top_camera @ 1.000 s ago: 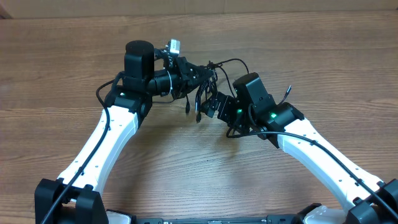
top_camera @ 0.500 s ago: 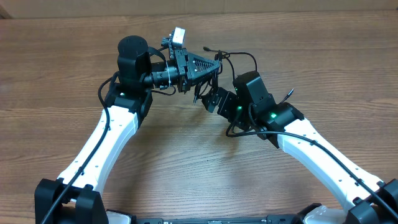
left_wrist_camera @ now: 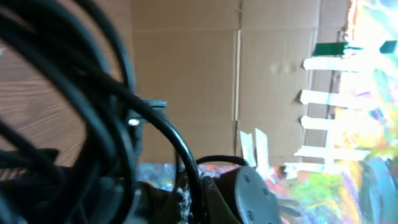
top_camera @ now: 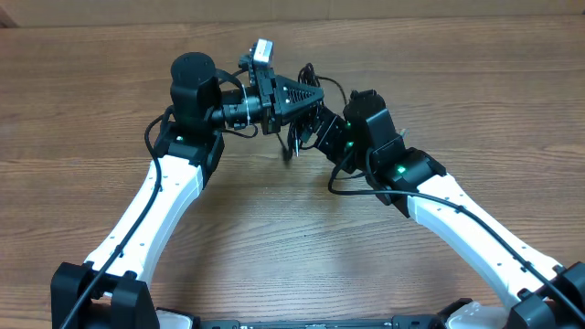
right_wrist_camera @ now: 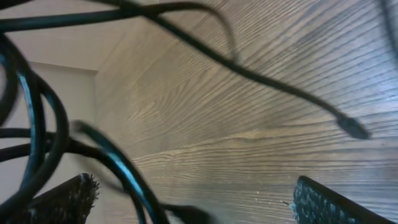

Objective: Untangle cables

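Note:
A tangle of black cables (top_camera: 297, 135) hangs between my two grippers above the wooden table (top_camera: 475, 100). My left gripper (top_camera: 311, 95) lies on its side and is shut on one black cable; in the left wrist view that cable (left_wrist_camera: 177, 149) runs down into the closed fingers (left_wrist_camera: 217, 193). My right gripper (top_camera: 320, 131) sits just below and right of the left one, open. In the right wrist view its fingers (right_wrist_camera: 323, 202) stand wide apart and loose cables (right_wrist_camera: 112, 162) cross the gap untouched. One cable end with a plug (right_wrist_camera: 351, 127) hangs above the table.
A cardboard wall (left_wrist_camera: 273, 74) stands behind the table's far edge. A black cable loop (top_camera: 343, 190) lies under the right arm's wrist. Bare wood lies to the left, right and front of the arms.
My left gripper has rolled onto its side and lifted the cable bundle up and back. My right gripper has moved up and forward, close under the left one.

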